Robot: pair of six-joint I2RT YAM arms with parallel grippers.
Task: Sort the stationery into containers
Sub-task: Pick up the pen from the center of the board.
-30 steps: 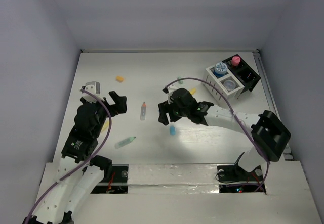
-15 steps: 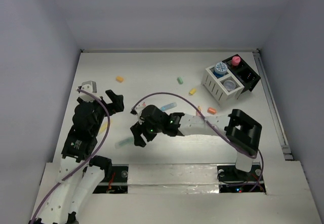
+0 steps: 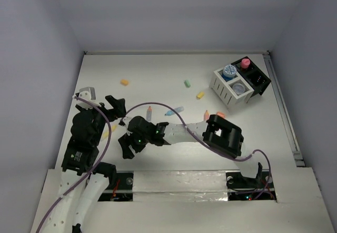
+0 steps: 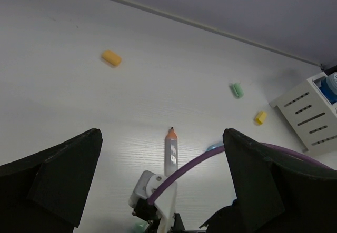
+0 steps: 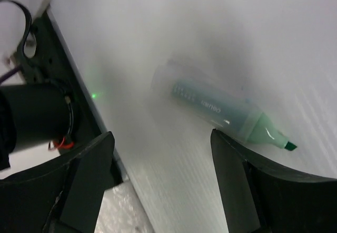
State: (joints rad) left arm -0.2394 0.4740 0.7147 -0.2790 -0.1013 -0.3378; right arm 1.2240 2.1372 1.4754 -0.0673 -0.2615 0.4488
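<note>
A mint marker (image 5: 224, 111) lies on the white table just beyond my right gripper (image 5: 160, 138), close to its right finger; the jaws stand open and empty. From above, the right gripper (image 3: 125, 147) reaches far left and covers the marker. My left gripper (image 3: 114, 108) hangs open and empty a little behind it. Ahead of the left gripper (image 4: 162, 134) lies a white pen with an orange tip (image 4: 171, 151). The white-and-black organizer (image 3: 253, 88) at the back right holds a blue jar (image 3: 229, 71), a pink jar (image 3: 245, 63) and a grey jar (image 3: 238, 88).
Loose on the table are an orange capsule (image 3: 124, 82), a green capsule (image 3: 187, 83), a yellow capsule (image 3: 200, 94), a blue pen (image 3: 175, 110) and an orange piece (image 3: 220, 115). The right arm's purple cable (image 4: 210, 154) arches in front of the left gripper. The table's front edge (image 5: 113, 164) is near.
The right arm has swung from the table's middle to the front left, over the mint marker, its jaws opening a little wider. The left arm has drawn back slightly leftward.
</note>
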